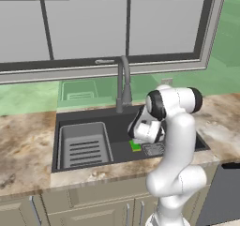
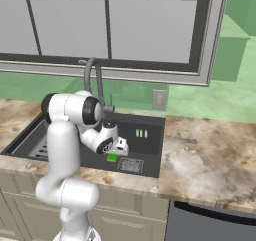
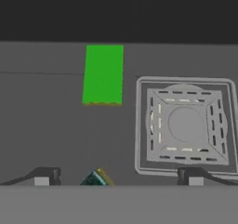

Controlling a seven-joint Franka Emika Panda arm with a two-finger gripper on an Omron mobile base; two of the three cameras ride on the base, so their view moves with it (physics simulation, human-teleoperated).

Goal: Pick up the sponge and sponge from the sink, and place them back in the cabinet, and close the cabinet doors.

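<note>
hand (image 3: pixel 118 176) is lowered into the sink (image 1: pixel 93 119) with its two fingertips (image 3: pixel 46 175) spread wide and nothing gripped between them. landmark for all positions: the square drain (image 3: pixel 184 124) in the sink floor. in the hand view, the bright green sponge (image 3: pixel 103 74) lies flat on the dark basin floor just beside the drain, apart from its frame, and beyond the fingertips. a corner of the dark green sponge (image 3: pixel 96 178) with its yellow base shows at the lower edge of the hand view, between the fingertips and near the drain. in the left base view, the bright green sponge (image 1: pixel 135 146) rests beside the drain (image 1: pixel 153 149), partly covered by the arm's wrist. the grey rack insert (image 1: pixel 84 144) occupies the basin end well apart from the drain. the gooseneck faucet (image 1: pixel 123 82) rises at the sink's back rim. the marbled bench (image 2: pixel 210 157) surrounds the sink.
</note>
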